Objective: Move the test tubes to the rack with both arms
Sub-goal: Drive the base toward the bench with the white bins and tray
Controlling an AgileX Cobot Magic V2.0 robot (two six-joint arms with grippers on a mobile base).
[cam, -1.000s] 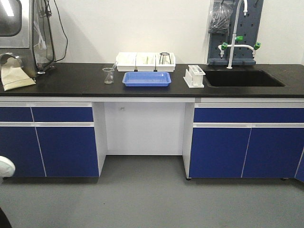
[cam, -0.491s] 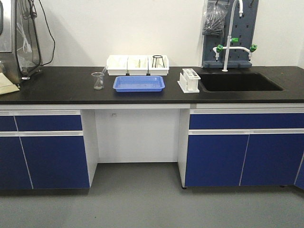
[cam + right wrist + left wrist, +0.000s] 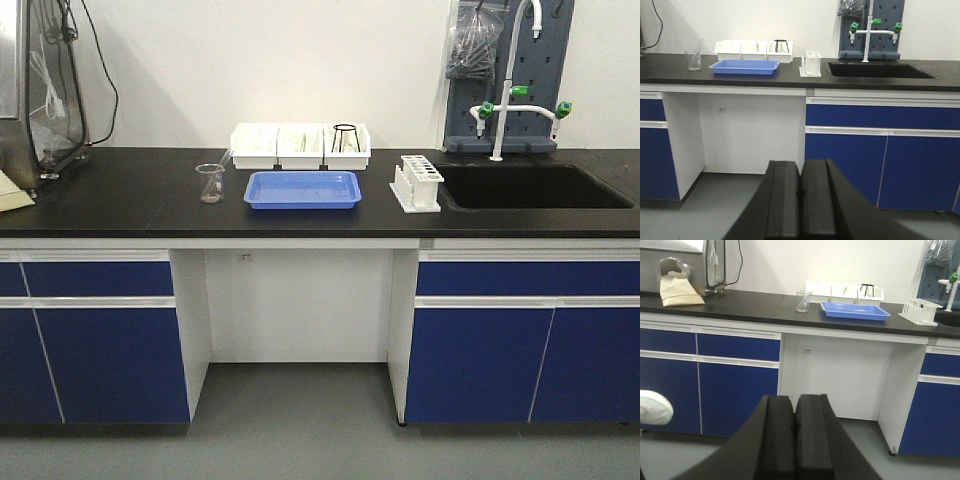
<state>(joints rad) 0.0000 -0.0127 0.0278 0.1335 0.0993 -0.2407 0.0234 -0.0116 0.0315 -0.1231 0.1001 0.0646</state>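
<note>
A white-walled laboratory with a long black counter [image 3: 120, 195] over blue cupboard doors fills the front view, and the robot stands well back from it on the grey floor. The small white plastic rack with round holes in its top [image 3: 417, 183] stands upright near the front edge of the counter, just beside the sunken black sink [image 3: 530, 187] and apart from the shallow blue tray [image 3: 302, 189] on its other side. Behind the tray sit three white rectangular bins in a row [image 3: 255, 146], and a small clear glass beaker [image 3: 210, 182] stands off to the tray's far side. The slender clear glass test tubes cannot be made out for certain; thin pale streaks [image 3: 303, 144] in the middle bin are the likeliest place for them.

The black left gripper [image 3: 793, 407] and the black right gripper [image 3: 801, 170] both hang low, below counter height, each with its pads pressed together and nothing between them.

The step in hand looks like the approach, with no tube yet reached for. To do it well, the base should come up square to the white knee recess under the tray, so bins and rack both fall within reach. Both arms should rise clear of the counter edge before extending. Each gripper needs to part before it nears the glass, and the tray and beaker should be given room
</note>
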